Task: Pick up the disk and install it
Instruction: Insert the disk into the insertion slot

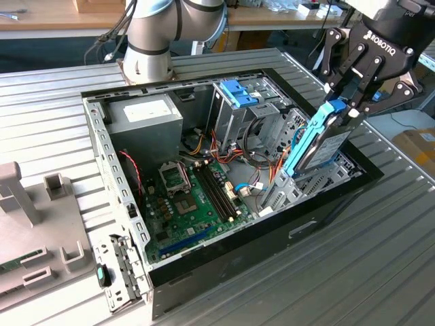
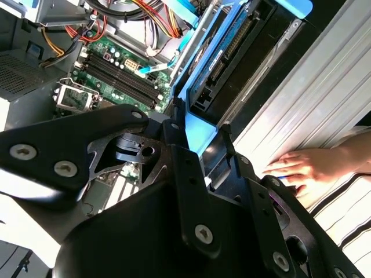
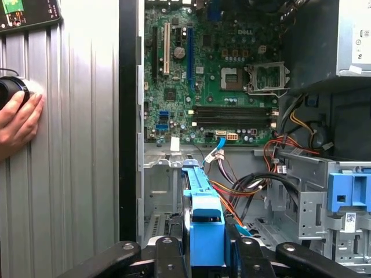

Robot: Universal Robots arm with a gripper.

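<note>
The tool [image 1: 350, 100] grips the disk [image 1: 318, 142], tilted on edge inside the computer case [image 1: 272, 229] at the exterior view's right, where, seemingly off the bay's line, it could jam or snag cables [image 1: 273, 168].

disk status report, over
Gripper shut on disk. Disk on edge, tilted, lower end inside case. Hand on table beside case.

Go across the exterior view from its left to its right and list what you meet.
Grey fixture plate → power supply → drive cage → the disk, gripped at its top end by the gripper.
</note>
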